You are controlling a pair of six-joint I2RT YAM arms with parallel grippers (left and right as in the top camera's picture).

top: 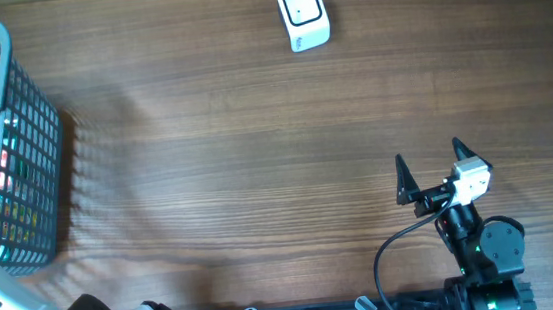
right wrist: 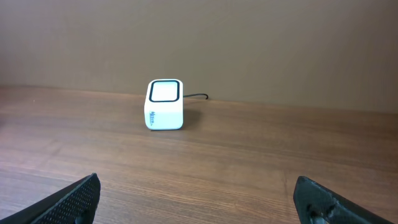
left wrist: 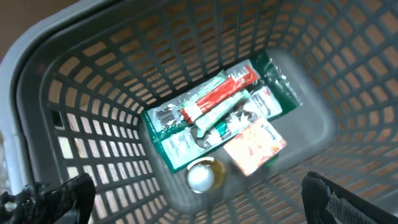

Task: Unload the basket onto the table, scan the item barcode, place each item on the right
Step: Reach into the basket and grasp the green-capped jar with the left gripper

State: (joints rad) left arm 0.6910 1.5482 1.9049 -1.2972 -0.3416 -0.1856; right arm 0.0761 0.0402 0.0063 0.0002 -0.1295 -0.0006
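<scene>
The packets (left wrist: 214, 102) are piled inside the grey basket (left wrist: 93, 74) at the left edge of the worktop (top: 257, 157). The left pincer (left wrist: 198, 194) is held wide open above them, empty. The white scanner (top: 302, 14) is set at the far side. The right pincer (top: 428, 152), near right, is spread wide, empty.

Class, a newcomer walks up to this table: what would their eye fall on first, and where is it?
The grey mesh basket at the left edge of the wooden table, with colourful packets heaped on its bottom. Next, the small white scanner standing alone at the table's far side. The right gripper stands open near the front right.
</scene>
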